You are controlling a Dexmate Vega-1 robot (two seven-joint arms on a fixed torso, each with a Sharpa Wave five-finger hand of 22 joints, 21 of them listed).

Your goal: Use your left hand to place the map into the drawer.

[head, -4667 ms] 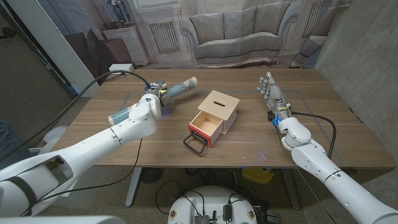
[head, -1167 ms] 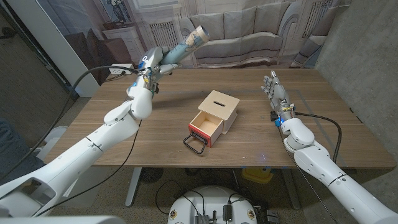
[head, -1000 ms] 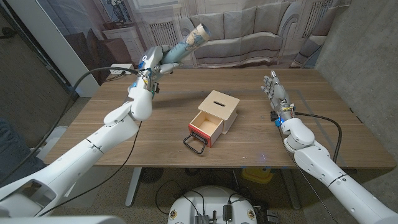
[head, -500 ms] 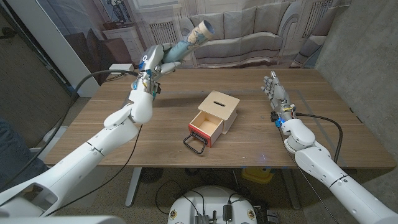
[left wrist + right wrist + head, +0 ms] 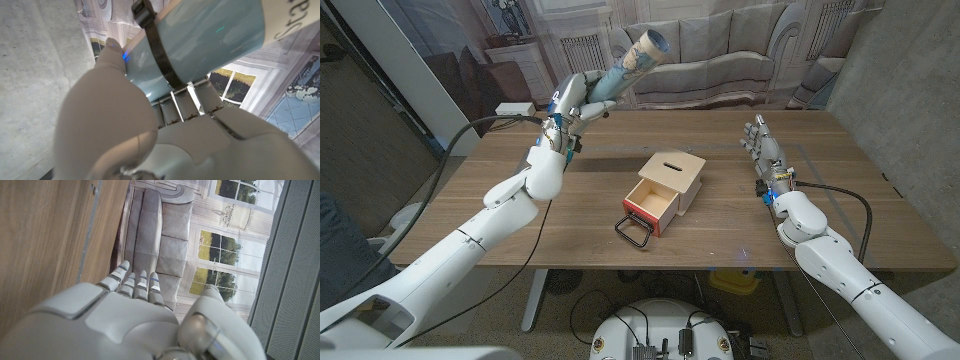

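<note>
The map runs past the left wrist view's edge; its upper end shows in the head view.

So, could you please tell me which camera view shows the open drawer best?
The head view: the drawer sits pulled out of its wooden box, handle toward the robot. The wrist views give nothing of it.

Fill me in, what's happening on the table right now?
The left hand grips the rolled map and holds it up in the air, off to the left of the small wooden drawer box. The drawer is pulled open toward the robot and nothing is in it yet. The right hand holds nothing, fingers straight, at the table's right side.
</note>
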